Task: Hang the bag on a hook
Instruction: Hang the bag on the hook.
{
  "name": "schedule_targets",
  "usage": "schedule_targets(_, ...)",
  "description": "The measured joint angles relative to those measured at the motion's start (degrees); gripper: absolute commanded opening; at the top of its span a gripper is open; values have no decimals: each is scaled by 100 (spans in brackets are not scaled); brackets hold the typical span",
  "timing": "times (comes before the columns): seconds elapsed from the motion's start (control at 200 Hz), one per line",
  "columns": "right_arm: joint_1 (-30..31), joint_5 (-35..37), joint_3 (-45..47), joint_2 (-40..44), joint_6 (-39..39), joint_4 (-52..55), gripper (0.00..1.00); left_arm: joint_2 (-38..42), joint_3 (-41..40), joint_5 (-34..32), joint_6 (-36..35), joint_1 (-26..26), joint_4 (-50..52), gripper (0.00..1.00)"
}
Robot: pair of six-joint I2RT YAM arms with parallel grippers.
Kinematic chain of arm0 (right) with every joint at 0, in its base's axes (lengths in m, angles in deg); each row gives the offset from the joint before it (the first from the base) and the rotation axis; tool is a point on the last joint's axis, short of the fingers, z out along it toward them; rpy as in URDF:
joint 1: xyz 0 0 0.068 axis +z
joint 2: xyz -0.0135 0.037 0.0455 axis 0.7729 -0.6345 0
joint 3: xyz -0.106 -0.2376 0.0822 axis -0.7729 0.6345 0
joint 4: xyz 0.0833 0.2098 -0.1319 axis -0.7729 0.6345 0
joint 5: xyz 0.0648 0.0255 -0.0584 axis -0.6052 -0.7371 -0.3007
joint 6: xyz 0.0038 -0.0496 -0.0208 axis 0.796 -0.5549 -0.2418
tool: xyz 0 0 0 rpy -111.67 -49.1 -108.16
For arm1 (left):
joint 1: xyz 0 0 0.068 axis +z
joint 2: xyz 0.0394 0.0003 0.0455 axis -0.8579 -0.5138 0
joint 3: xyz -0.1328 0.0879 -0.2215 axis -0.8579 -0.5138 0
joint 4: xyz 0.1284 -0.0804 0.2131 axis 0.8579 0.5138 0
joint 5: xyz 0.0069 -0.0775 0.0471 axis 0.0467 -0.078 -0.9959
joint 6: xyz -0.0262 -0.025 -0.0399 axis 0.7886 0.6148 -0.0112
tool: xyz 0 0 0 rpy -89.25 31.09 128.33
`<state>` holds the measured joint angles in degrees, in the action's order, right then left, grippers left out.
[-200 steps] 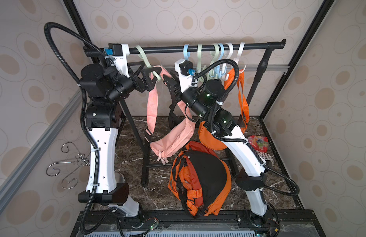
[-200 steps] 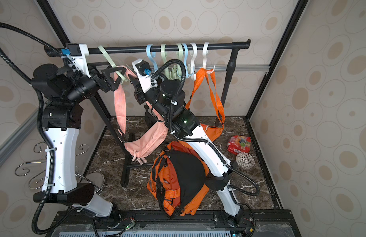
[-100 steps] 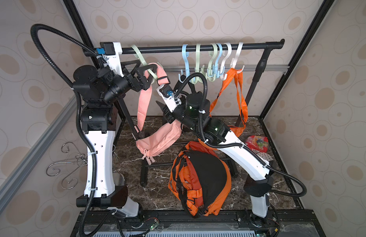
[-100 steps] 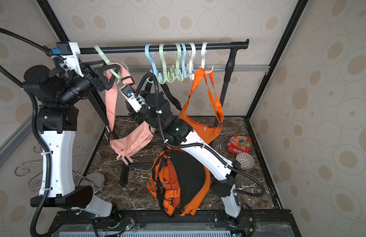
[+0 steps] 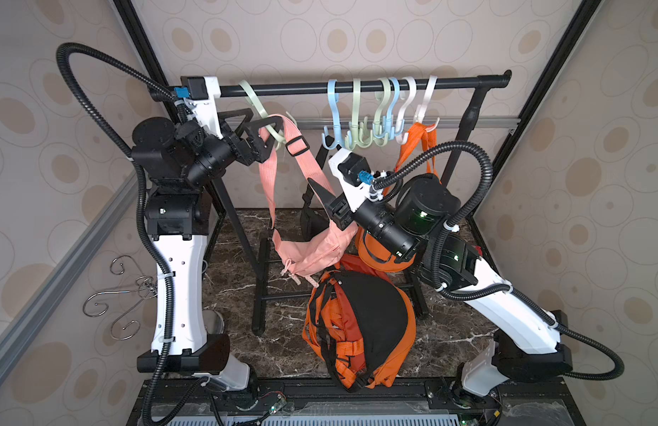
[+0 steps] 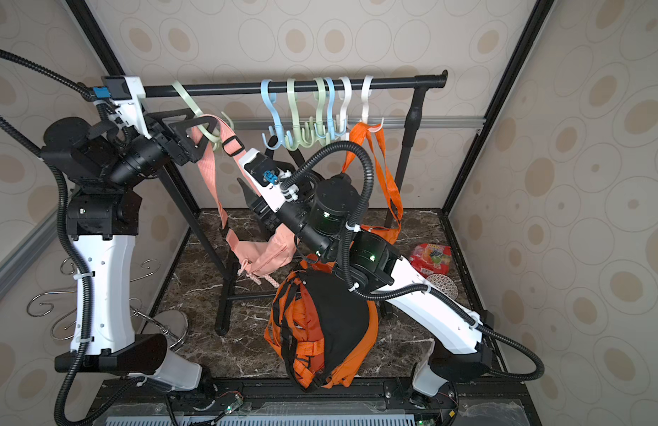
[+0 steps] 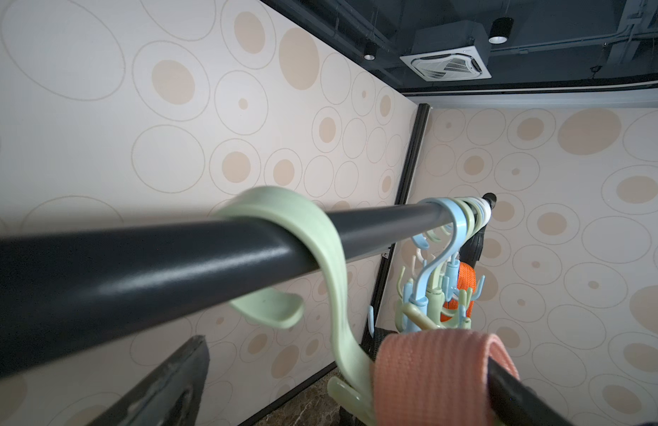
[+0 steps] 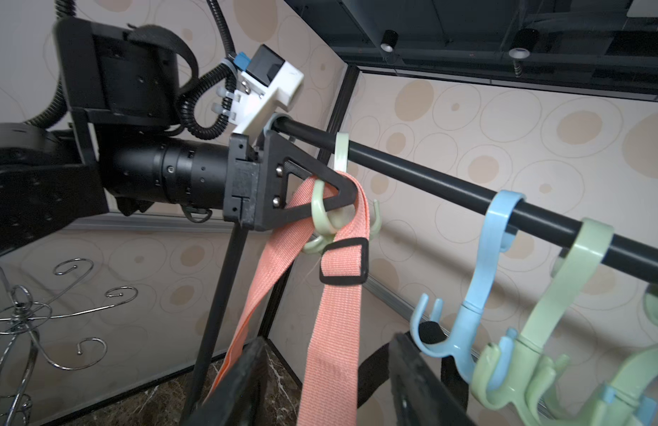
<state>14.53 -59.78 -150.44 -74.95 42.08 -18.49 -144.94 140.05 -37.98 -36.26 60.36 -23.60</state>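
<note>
Where the dark, white-veined marble floor (image 5: 283, 343) meets walls (image 5: 357, 37) papered with beige ovals, a black rail (image 5: 283, 88) spans the booth between black frame posts; a wire scroll stand (image 5: 124, 295) sits at far left, and a red snack packet (image 6: 432, 258) and a patterned bowl (image 6: 443, 286) lie at far right.

Counted left to right: seven plastic hooks (image 5: 357, 107), namely one pale green hook (image 5: 253, 101) set apart, then blue, green, green, blue, white and white bunched together; four bags; two arms.

The pink bag (image 5: 309, 250), a small salmon sling pouch with a dangling drawstring and a broad ribbed strap (image 5: 268, 177) bearing a black slider buckle, hangs left of centre below the rail; its strap is draped over one finger of the left gripper (image 5: 259, 123), whose jaws stand spread wide and pinch nothing, just beside the lower prongs of the pale green hook; whether the hook bears the strap cannot be told.

The right gripper (image 8: 329, 343) sits lower; its jaws are apart, one run of the strap hanging between them.

An orange bag (image 5: 379, 254) hangs from the last white hook (image 5: 427, 99); an orange-and-black backpack (image 5: 368, 321) rests on the floor in front.
</note>
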Motion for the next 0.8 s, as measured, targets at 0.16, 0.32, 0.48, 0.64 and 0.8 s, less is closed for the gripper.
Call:
schedule_targets(0.16,76,-251,-1871,-1062,-249,463,26,0,-35,22,2,0,-26,100)
schedule_targets(0.32,74,-299,-3084,-1967,-610,691,26,4,-131,63,2,0,-109,100)
schedule_targets(0.48,20,-317,-3145,-2310,-833,708,30,4,-133,96,2,0,-118,100)
schedule_targets(0.64,-166,-326,-3143,-2485,-901,560,32,13,-157,114,2,0,-140,100)
schedule_targets(0.8,-293,-282,-3141,-2511,-914,433,31,87,-271,98,-13,0,-179,100)
